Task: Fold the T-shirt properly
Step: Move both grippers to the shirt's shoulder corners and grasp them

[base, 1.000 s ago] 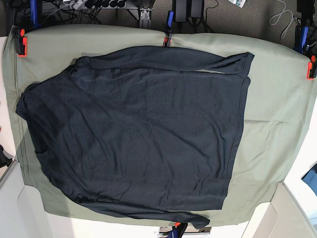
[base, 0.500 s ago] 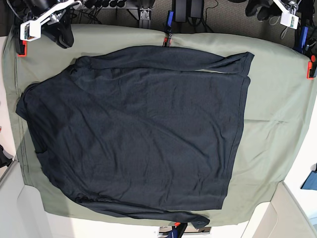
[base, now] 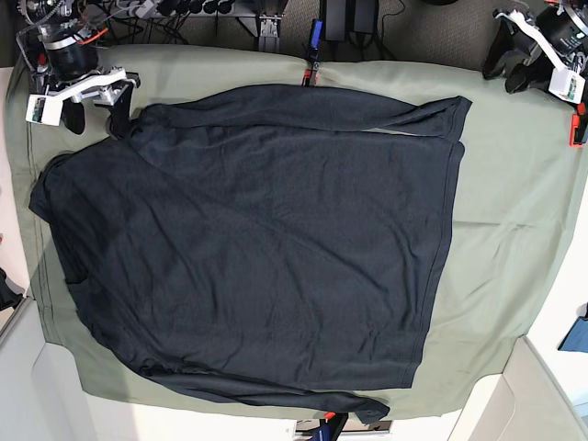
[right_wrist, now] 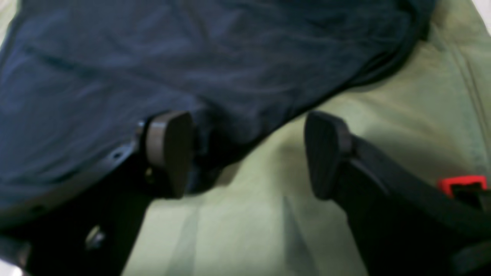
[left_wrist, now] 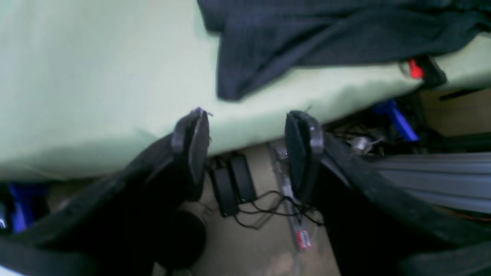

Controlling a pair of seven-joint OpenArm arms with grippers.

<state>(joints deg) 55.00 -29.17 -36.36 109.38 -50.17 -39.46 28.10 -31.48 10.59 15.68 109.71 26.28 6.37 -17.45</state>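
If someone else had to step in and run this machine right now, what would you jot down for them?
Right gripper: open, empty, hovering at the T-shirt's edge near one shoulder end; one finger over the dark fabric, the other over the green sheet.
Left gripper: open, empty, at the table's far edge, short of the sleeve cuff.
T-shirt: spread flat on the sheet, both sleeves already lying along the body.
Done: nothing folded yet, as far as can be seen.
Left: grasp the shirt, then fold it.
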